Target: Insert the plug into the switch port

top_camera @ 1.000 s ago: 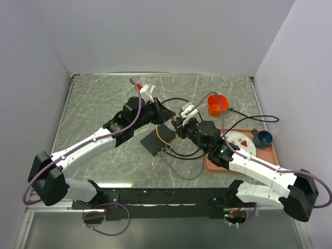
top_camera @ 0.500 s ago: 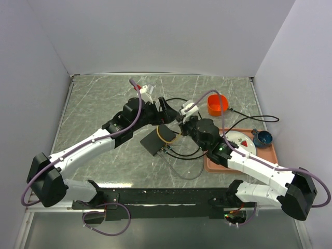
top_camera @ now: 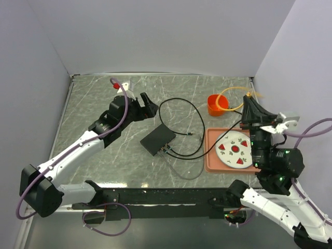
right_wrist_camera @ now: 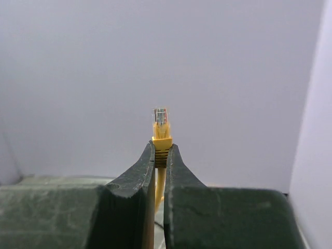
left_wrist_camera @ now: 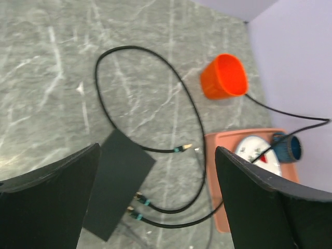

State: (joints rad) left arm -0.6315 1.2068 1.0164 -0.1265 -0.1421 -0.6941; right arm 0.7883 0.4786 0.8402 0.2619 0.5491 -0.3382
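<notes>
Grey-veined stone desk [top_camera: 83,98] between pale walls. Mid-desk, small flat matte-black switch box [top_camera: 157,140], long axis slanting near-left to far-right, sockets along the near-right edge, two black cables [left_wrist_camera: 139,198] already plugged in. Raised high at right, right claw [right_wrist_camera: 161,149] clenched on yellow plug [right_wrist_camera: 161,118], tip pointing up. Switch box well to its left and below. Nearer the box but empty: left claw [left_wrist_camera: 156,150], released wide. Probably needs a leftward swing, a descent, and the plug turned toward the socket edge.

Grey marbled table [top_camera: 104,98]; on it the switch [top_camera: 157,139], black cables [top_camera: 179,99], orange cup [top_camera: 217,104], pink tray [top_camera: 209,161].
</notes>
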